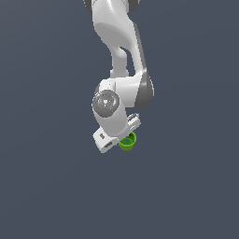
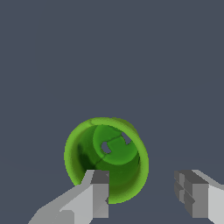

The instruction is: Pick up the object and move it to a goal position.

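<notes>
In the wrist view the gripper (image 2: 146, 192) is nearest, its two grey fingers spread wide with a broad gap between them. One finger (image 2: 98, 192) overlaps the near rim of the cup (image 2: 107, 159); whether it touches the rim cannot be told. The other finger (image 2: 197, 197) stands well apart from the cup, with only bare floor between. The jaws hold nothing.

The cup is bright green and seen from above, straight down its mouth. Its flared rim makes a near circle, and the hollow inside narrows to a smaller green bottom, where two small pale patches show. The inner wall is dark on the side beside the overlapping finger and on the lower side. The cup lies off-centre in the gap between the fingers, crowded toward one finger and not midway between them.

Beyond the cup is the floor (image 2: 109, 57), a flat slate grey with no marks.

In the exterior view the cup (image 1: 127, 141) shows as a small green shape just under the gripper (image 1: 119, 137), partly hidden by the white hand. Only its rim and part of its wall can be seen there, on the side toward the exterior view's right. The fingers themselves are too small to make out in this view. Above the cup the arm (image 1: 119, 46) rises white with grey joints, out of the top of the picture. The floor (image 1: 46, 186) around the cup is the same plain grey.
</notes>
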Controlling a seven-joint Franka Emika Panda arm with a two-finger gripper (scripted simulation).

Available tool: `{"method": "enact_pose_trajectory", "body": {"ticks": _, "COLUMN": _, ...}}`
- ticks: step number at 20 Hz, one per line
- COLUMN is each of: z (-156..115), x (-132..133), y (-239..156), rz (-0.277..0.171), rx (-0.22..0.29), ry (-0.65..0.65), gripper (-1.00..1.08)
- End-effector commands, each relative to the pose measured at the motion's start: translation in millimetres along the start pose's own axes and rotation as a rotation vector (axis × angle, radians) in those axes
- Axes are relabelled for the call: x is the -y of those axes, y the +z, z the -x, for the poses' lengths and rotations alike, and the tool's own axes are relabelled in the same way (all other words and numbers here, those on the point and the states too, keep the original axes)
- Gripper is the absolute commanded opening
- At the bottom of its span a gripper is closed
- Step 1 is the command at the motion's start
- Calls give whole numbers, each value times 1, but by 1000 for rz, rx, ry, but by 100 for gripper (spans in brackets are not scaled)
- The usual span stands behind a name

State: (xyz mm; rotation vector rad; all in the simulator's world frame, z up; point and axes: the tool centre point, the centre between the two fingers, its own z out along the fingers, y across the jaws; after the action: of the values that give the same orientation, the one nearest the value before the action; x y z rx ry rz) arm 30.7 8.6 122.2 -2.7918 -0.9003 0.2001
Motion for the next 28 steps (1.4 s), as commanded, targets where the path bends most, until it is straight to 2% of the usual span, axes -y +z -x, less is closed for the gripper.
{"method": "enact_pose_trajectory", "body": {"ticks": 1, "z": -3, "x": -1, "y": 3, "rz": -27, "rx": 0, "ry": -61, "gripper": 28}}
{"method": "enact_pose_trajectory", "body": {"ticks": 9, "z": -11, "x": -3, "y": 12, "rz": -114, "rx": -15, "ry": -249, "gripper": 28}}
{"method": "enact_pose_trajectory", "body": {"ticks": 18, "z": -17, "x": -6, "y": 18, "rz": -208, "rx": -59, "ry": -453, "gripper": 28}}
{"method": "enact_pose_trajectory", "body": {"ticks": 28, "z": -21, "x": -9, "y": 21, "rz": -265, "rx": -104, "ry": -584, "gripper": 28}}
